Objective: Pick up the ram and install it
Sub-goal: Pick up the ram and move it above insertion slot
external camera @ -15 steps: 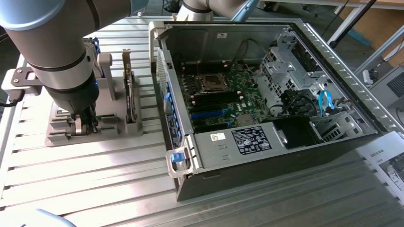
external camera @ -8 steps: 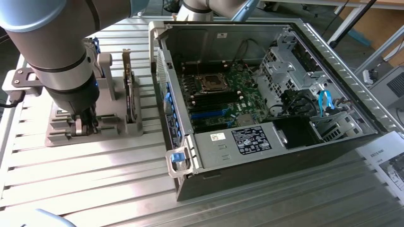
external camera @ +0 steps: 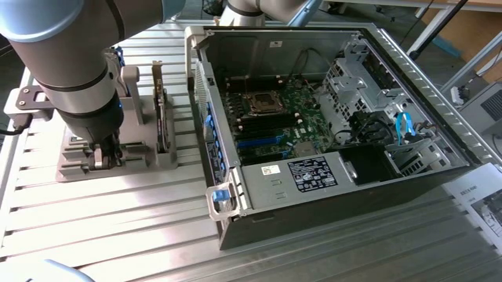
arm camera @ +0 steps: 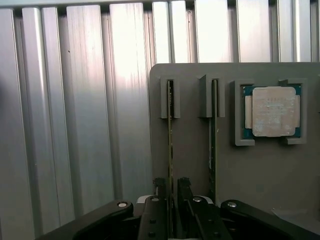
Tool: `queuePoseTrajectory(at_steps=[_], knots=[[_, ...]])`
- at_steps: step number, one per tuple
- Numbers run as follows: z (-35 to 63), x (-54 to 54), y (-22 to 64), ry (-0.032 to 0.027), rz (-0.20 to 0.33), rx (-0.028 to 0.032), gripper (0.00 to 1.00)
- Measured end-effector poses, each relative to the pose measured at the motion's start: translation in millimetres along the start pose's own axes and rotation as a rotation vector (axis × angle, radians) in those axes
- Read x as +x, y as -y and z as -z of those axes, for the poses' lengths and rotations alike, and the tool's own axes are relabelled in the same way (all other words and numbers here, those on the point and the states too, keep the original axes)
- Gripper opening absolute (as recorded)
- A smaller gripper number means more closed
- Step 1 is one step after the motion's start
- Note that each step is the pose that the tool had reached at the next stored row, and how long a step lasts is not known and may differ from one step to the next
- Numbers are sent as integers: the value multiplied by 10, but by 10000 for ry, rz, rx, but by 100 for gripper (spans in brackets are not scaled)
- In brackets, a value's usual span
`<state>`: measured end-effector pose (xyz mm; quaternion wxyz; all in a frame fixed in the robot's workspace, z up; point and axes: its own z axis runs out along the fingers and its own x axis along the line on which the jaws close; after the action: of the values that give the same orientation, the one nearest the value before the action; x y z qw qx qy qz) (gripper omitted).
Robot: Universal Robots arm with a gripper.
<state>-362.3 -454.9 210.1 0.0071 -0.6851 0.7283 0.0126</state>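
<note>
The arm (external camera: 74,70) reaches down over the grey holder (external camera: 149,160), which lies flat on the ribbed metal tabletop (external camera: 117,223) beside the open computer case (external camera: 235,53), on the exterior view's left of it.

In the wrist view the holder (arm camera: 190,150) carries three things in a row. The ram (arm camera: 170,130) stands on edge in the slot nearest the holder's outer rim, next to the bare tabletop (arm camera: 90,125). A second ram (arm camera: 213,145) stands on edge in the next slot, parallel to the first and apart from it. Beyond that, a square silver processor (arm camera: 272,111) lies flat in its own pocket.

The dark fingers (arm camera: 160,197) hang over one end of the holder and straddle the first ram, one on each side of its thin edge. They are released: a gap shows between each finger and the board (whether a pad brushes it cannot be told), and nothing is lifted. The ram sits fully in its slot.

In the exterior view the fingers (external camera: 99,160) are down at the holder's near edge, about midway along it. A dark card (external camera: 161,114) stands upright on the holder's case side. Inside the case, the motherboard (external camera: 274,117) lies exposed.
</note>
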Motion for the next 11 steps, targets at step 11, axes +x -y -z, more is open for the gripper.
queuePoseTrajectory(at_steps=[11], knots=[[-6, -4, 0, 0, -1, 0, 24]])
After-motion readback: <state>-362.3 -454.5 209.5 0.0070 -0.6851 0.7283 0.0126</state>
